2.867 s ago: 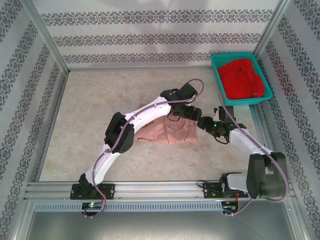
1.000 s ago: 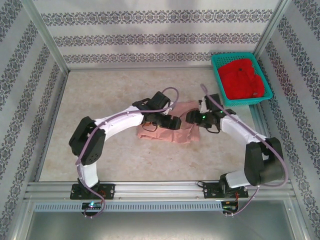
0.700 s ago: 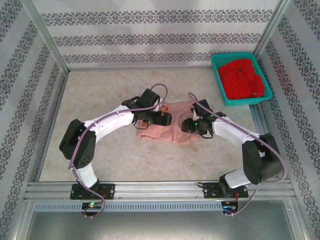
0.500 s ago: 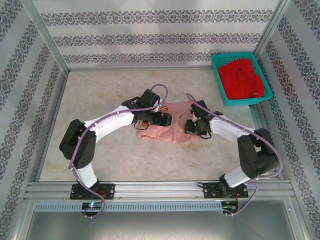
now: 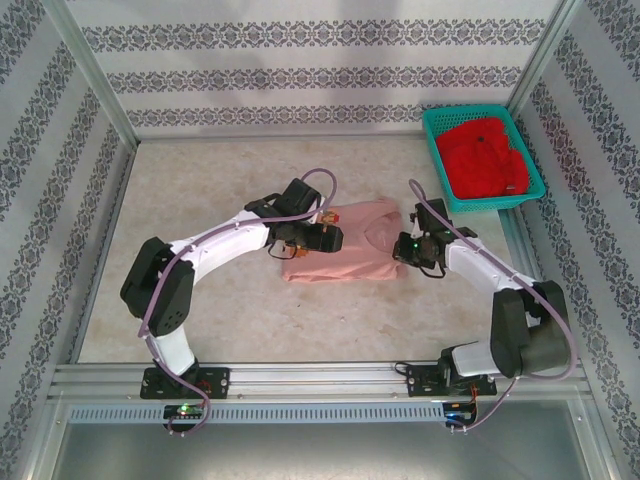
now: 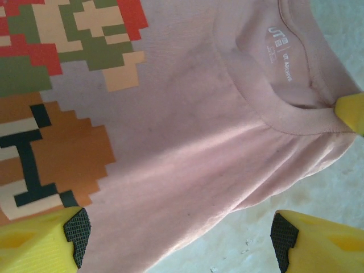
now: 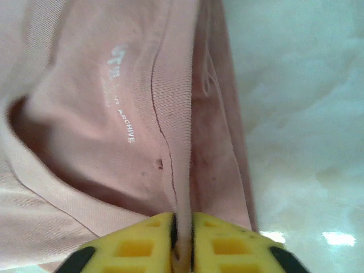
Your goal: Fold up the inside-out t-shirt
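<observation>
From above, mid-table, the t-shirt [image 5: 350, 250] lies as a flat pink bundle between the two arms, on the pale table [image 5: 200, 190]. The left gripper [image 5: 325, 237] sits over its left end and the right gripper [image 5: 405, 250] meets its right edge. A teal basket [image 5: 524, 194] holding a red garment [image 5: 485, 155] stands well apart at the far right.

Through the left wrist camera, the left gripper's yellow fingers [image 6: 34, 242] with black pads stand wide apart just above the cloth, holding nothing. Below them spreads a pixel-block print [image 6: 62, 62] in red, olive, tan, brown and black. The ribbed collar [image 6: 267, 108] curves at upper right, and a yellow fingertip [image 6: 351, 112] of the right gripper pinches its rim. White writing inside the neck is too small to read beyond a "UT" logo.

Through the right wrist camera, the right gripper's fingers are pressed together on a thin upright ridge of neckline fabric. Beside the seam, white print reads "ARCHIVE" under a small logo. The pinch probably anchors the neck end so the free left gripper can take another edge for the fold.
</observation>
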Robot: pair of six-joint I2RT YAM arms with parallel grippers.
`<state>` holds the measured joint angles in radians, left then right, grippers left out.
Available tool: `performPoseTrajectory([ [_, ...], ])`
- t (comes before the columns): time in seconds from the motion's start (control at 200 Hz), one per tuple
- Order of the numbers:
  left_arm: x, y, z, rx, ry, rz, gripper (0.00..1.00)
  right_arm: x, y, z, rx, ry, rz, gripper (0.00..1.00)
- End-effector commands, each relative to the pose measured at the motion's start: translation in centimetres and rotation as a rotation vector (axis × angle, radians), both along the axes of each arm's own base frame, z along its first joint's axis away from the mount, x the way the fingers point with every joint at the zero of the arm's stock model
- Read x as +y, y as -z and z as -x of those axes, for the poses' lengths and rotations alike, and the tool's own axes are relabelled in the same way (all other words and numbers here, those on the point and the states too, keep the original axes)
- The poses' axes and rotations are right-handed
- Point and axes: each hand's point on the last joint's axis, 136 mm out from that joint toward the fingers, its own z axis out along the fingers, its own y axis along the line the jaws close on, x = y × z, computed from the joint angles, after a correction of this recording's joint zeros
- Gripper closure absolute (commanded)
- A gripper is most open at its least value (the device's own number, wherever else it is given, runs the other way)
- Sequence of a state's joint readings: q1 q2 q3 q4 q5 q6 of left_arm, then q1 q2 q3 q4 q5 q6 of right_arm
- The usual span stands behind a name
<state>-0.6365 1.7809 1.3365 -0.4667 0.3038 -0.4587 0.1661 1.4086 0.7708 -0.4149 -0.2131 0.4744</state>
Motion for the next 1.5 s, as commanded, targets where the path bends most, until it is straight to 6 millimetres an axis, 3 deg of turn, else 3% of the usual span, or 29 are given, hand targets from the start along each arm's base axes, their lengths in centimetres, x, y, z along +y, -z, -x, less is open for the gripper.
performPoseTrajectory([
  [0.0, -0.2, 0.2, -0.8, -0.019, 0.023, -0.042, 0.16, -0.7, 2.0, 1.0, 0.063, 0.024, -0.004, 0.74],
  [0.09, -0.2, 0.5, -1.3, -0.017, 0.026, -0.064, 0.16, -1.9, 2.2, 0.9, 0.077, 0.051, 0.012, 0.64],
  [0.18, 0.2, 0.9, -1.8, -0.008, 0.021, -0.079, 0.16, -2.4, 0.7, 0.5, 0.029, 0.055, 0.032, 0.58],
  [0.365, 2.9, 2.1, -3.3, 0.042, -0.04, -0.071, 0.16, 0.5, -2.1, 1.4, -0.062, -0.006, 0.013, 0.56],
  [0.495, 3.3, 3.2, -4.3, 0.09, -0.04, -0.025, 0.16, 2.5, -1.2, 2.0, -0.032, -0.015, -0.01, 0.57],
  [0.705, 3.3, 6.3, -4.1, 0.164, -0.003, -0.05, 0.17, 2.1, 1.6, 0.7, 0.027, -0.003, 0.004, 0.6],
  [0.824, 3.7, 7.8, -2.3, 0.214, 0.013, -0.054, 0.18, 1.3, 2.3, -1.1, 0.03, 0.006, -0.003, 0.61],
  [0.894, 4.2, 8.8, -0.2, 0.243, 0.01, -0.065, 0.19, 1.1, 2.7, -2.1, 0.038, -0.005, 0.003, 0.62],
  [0.999, 4.6, 9.7, 4.5, 0.277, 0.023, -0.089, 0.19, 1.7, 3.2, -3.6, 0.053, -0.049, -0.008, 0.64],
  [1.119, 4.3, 10.2, 10.5, 0.302, 0.027, -0.115, 0.19, 3.8, 2.8, -6.2, 0.025, -0.147, -0.012, 0.64],
  [1.214, 2.6, 9.0, 14.3, 0.264, 0.067, -0.092, 0.18, 6.9, 1.7, -8.8, -0.016, -0.252, -0.026, 0.64],
  [1.279, 1.6, 7.3, 15.3, 0.207, 0.106, -0.083, 0.17, 8.6, 0.7, -10.4, -0.043, -0.31, -0.002, 0.62],
  [1.384, 1.5, 3.7, 13.4, 0.055, 0.096, -0.047, 0.16, 9.7, -2.5, -12.1, -0.12, -0.349, -0.009, 0.6],
  [1.499, 2.8, 0.3, 9.0, -0.064, 0.036, 0.031, 0.14, 8.6, -4.8, -10.5, -0.154, -0.344, -0.005, 0.56],
])
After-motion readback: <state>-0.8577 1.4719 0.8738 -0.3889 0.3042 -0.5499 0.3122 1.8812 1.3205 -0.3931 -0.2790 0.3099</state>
